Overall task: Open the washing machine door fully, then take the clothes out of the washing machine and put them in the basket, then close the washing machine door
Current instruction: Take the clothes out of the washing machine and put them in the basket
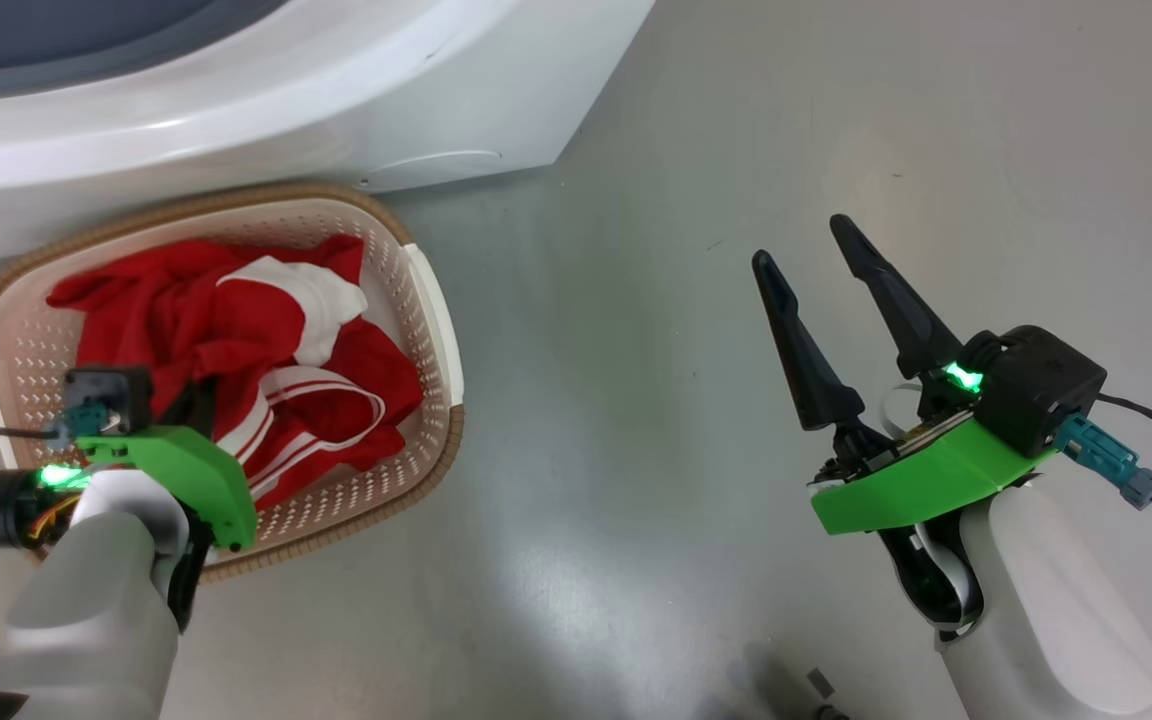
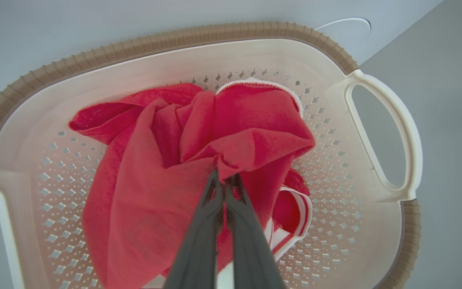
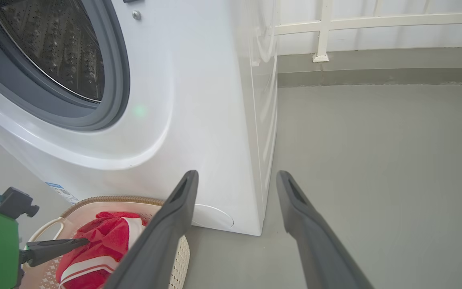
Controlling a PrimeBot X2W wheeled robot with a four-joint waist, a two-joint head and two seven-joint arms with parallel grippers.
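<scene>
Now: white washing machine, drum mouth uncovered. Cream basket on floor against machine front, red clothes heaped inside. Left gripper pinched tight on red fold. Right gripper spread wide, empty, above floor.

Bright, even light, soft glare on the washing machine and floor, wide-angle curvature at wrist-view edges

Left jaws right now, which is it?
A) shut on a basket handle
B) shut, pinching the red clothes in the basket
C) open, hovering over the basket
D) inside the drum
B: in the left wrist view the left jaws are pressed together on a fold of the clothes, which lie inside the basket.
</scene>
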